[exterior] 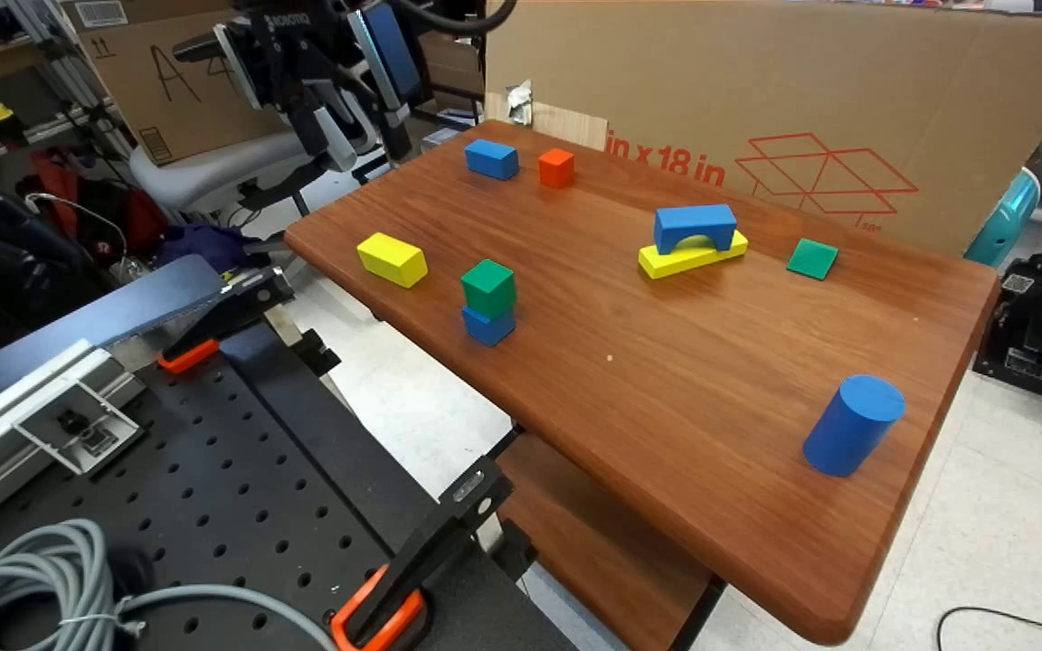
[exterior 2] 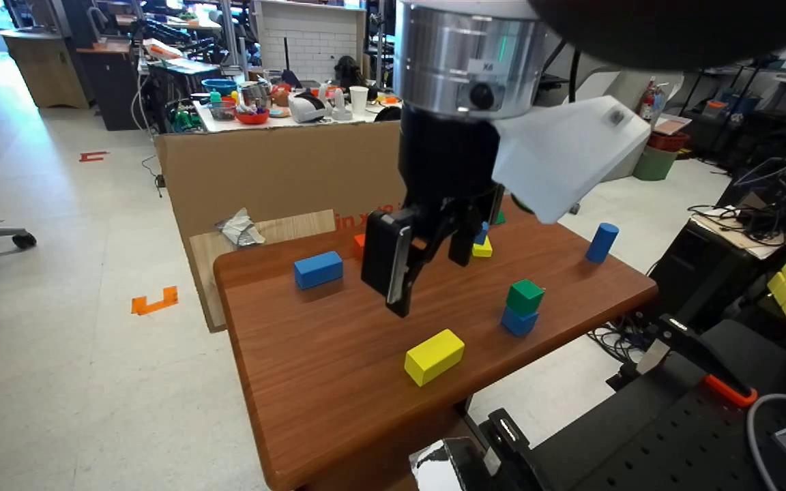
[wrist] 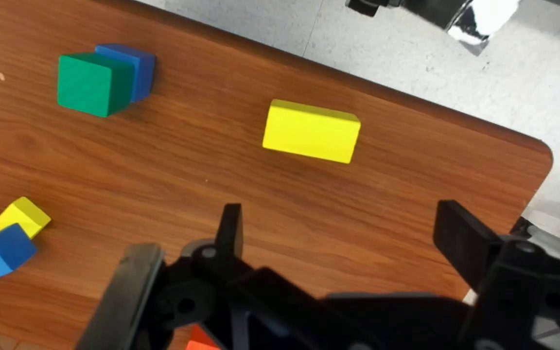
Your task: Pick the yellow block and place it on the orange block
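Observation:
The yellow block (exterior: 392,259) lies flat on the wooden table near its edge. It also shows in an exterior view (exterior 2: 434,356) and ahead of the fingers in the wrist view (wrist: 311,131). The orange block (exterior: 556,168) stands on the table near the cardboard. It is partly hidden behind the gripper in an exterior view (exterior 2: 359,245), and only a corner shows at the bottom of the wrist view (wrist: 201,339). My gripper (wrist: 339,214) is open and empty above the table, apart from both blocks. It shows in one exterior view (exterior: 340,165) (exterior 2: 429,281).
A green cube (exterior: 489,287) sits on a blue cube (exterior: 488,326) beside the yellow block. A blue block (exterior: 492,159) stands near the orange block. A blue arch (exterior: 695,228) rests on a yellow bar (exterior: 693,259). A blue cylinder (exterior: 854,425) and cardboard wall (exterior: 666,81) stand farther off.

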